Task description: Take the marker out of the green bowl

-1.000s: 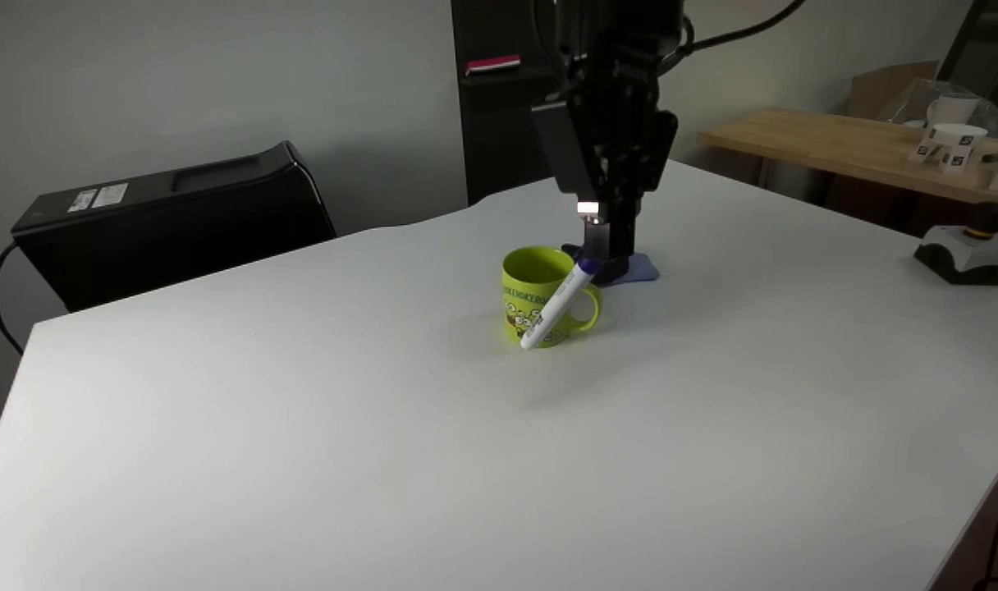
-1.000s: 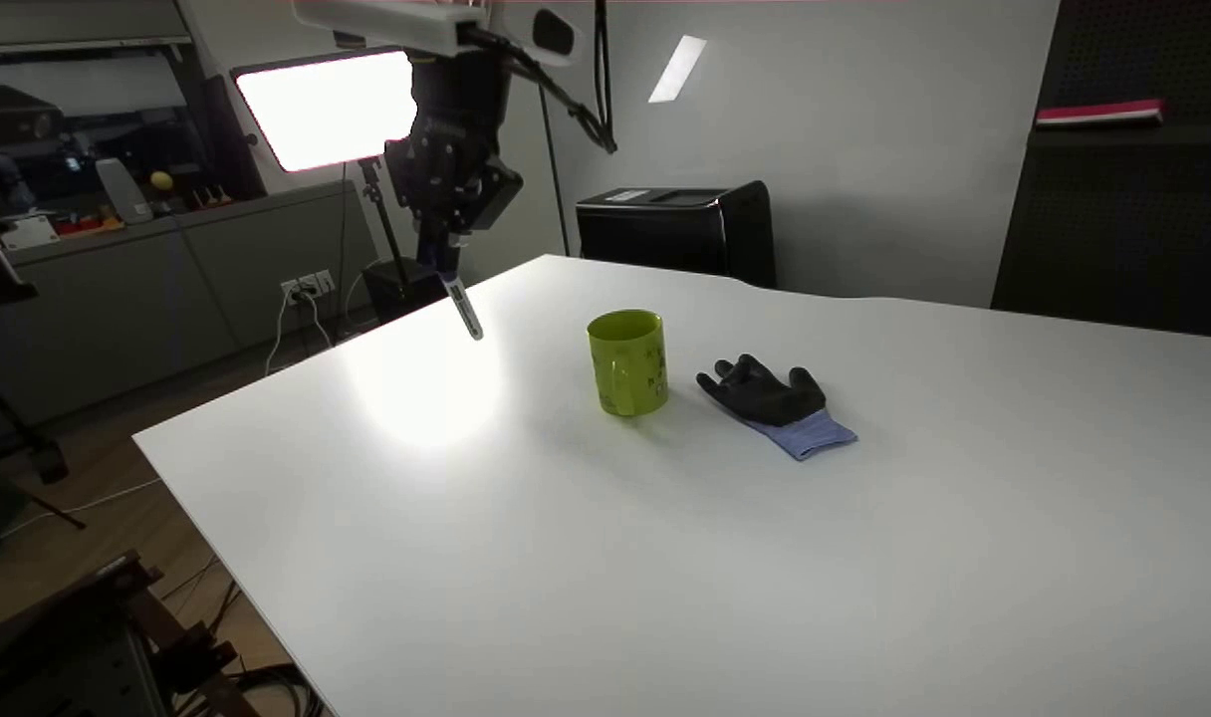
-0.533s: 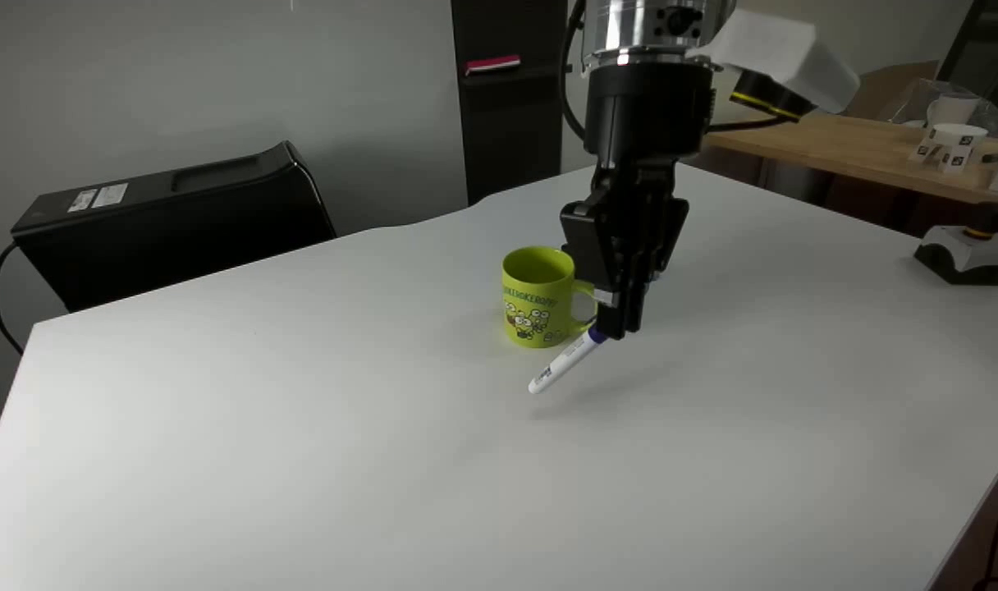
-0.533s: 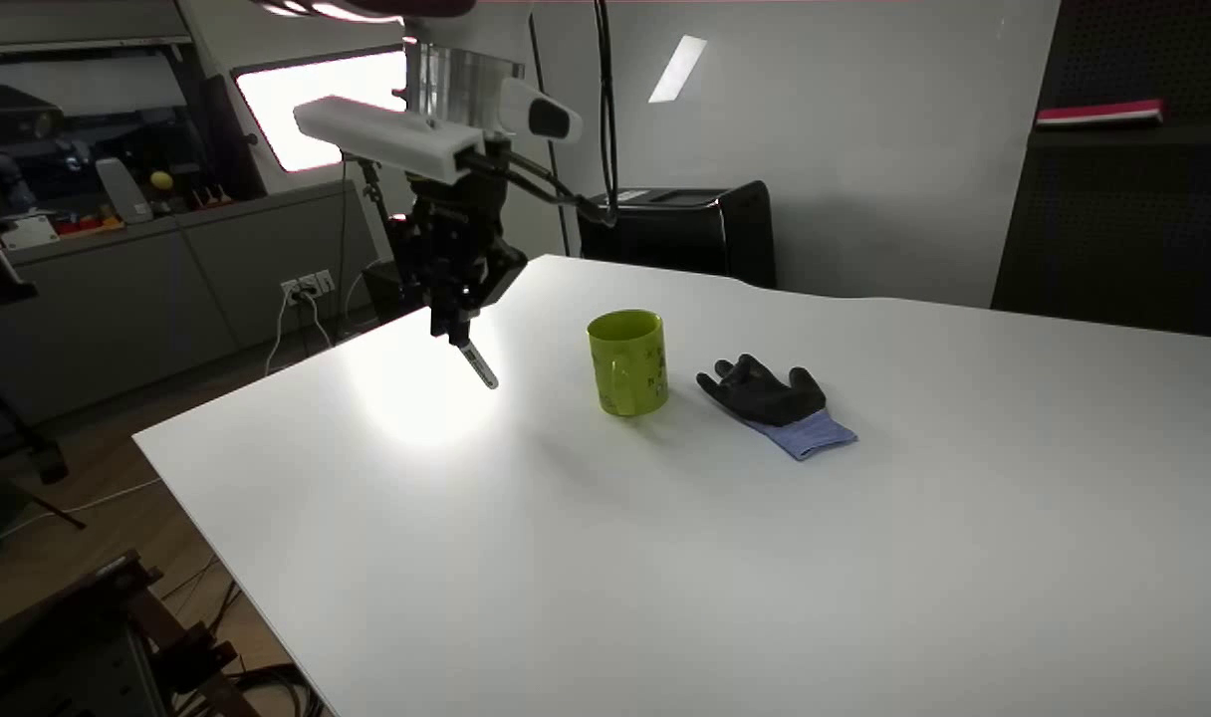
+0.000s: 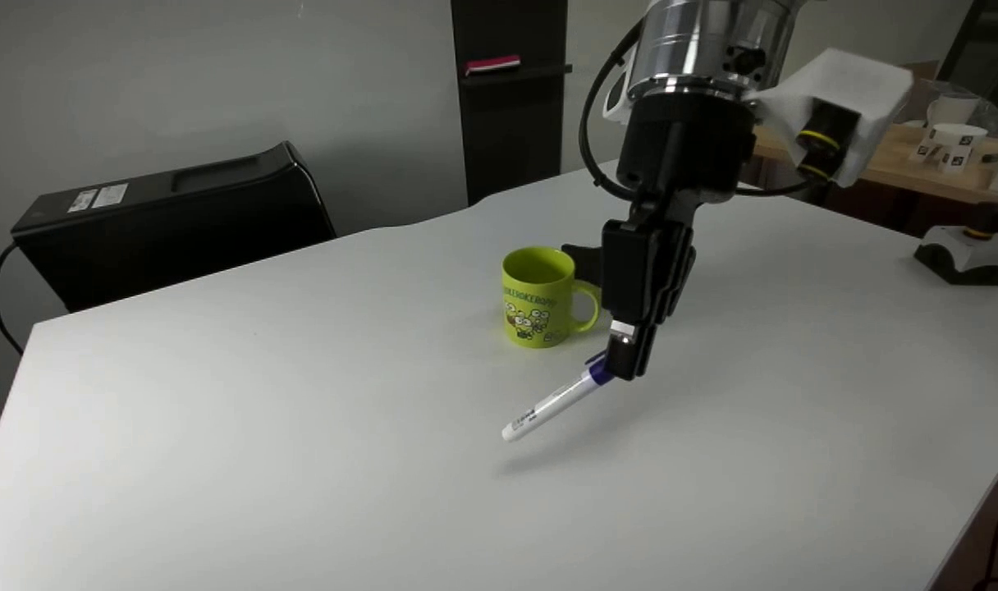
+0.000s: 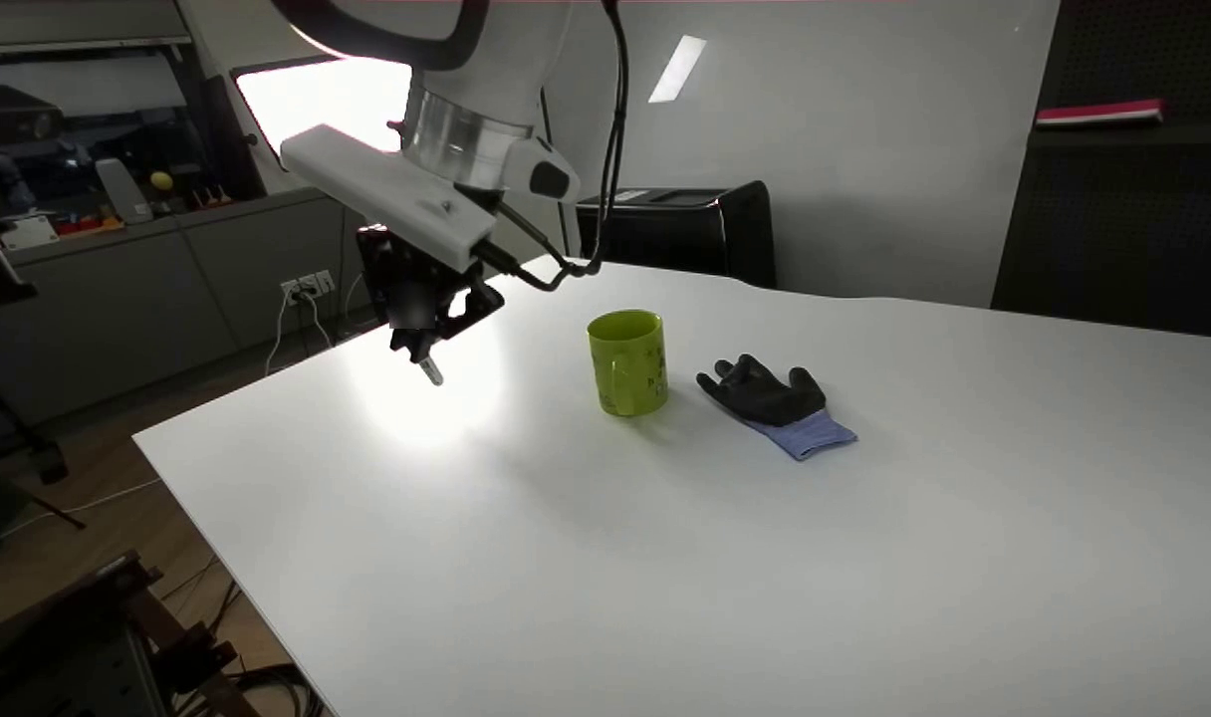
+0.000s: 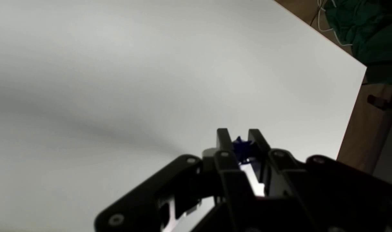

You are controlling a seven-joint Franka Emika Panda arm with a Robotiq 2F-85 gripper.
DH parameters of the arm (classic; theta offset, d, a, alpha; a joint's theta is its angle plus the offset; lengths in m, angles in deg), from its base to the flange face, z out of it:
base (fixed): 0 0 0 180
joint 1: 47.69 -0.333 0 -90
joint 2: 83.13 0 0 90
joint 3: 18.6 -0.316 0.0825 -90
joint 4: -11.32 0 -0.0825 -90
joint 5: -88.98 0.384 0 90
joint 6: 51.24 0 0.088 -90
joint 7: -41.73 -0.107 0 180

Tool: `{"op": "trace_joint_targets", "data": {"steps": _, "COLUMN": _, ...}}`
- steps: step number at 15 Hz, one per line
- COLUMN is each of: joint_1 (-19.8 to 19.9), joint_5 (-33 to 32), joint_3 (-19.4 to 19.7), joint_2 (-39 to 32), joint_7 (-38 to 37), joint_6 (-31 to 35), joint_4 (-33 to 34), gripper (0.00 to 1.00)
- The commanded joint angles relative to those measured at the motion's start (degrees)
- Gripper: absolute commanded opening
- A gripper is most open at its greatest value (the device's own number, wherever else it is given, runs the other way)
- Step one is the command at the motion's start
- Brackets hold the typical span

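My gripper (image 7: 239, 138) pinches the blue-capped marker (image 5: 553, 405), which tilts over the white table (image 5: 286, 435), outside the green mug (image 5: 537, 302).

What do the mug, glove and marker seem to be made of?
Mug: perhaps smooth glazed ceramic, given its even lime color and printed cartoons; plastic is possible.
Glove: probably knit fabric, by its soft blue cuff, with a dark, rubbery-looking coating.
Marker: likely smooth plastic, by its even white surface.

Both exterior views overlook the table (image 5: 302, 460), the wrist view nearer.
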Motion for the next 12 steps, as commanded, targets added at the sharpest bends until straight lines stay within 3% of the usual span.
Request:
{"op": "trace_joint_targets", "data": {"steps": 1, "joint_1": 2.0, "joint_5": 1.2, "joint_3": 2.0, "joint_2": 0.3, "joint_7": 4.2, "joint_6": -4.9, "joint_4": -0.3, "gripper": 0.05}}
{"op": "trace_joint_targets", "data": {"steps": 6, "joint_1": 2.7, "joint_5": -2.4, "joint_3": 4.9, "joint_2": -1.1, "joint_7": 3.5, "joint_6": -5.0, "joint_4": -1.1, "gripper": 0.05}}
{"op": "trace_joint_targets", "data": {"steps": 12, "joint_1": 3.0, "joint_5": -3.3, "joint_3": 5.1, "joint_2": -4.6, "joint_7": 3.2, "joint_6": -4.1, "joint_4": -1.1, "gripper": 0.05}}
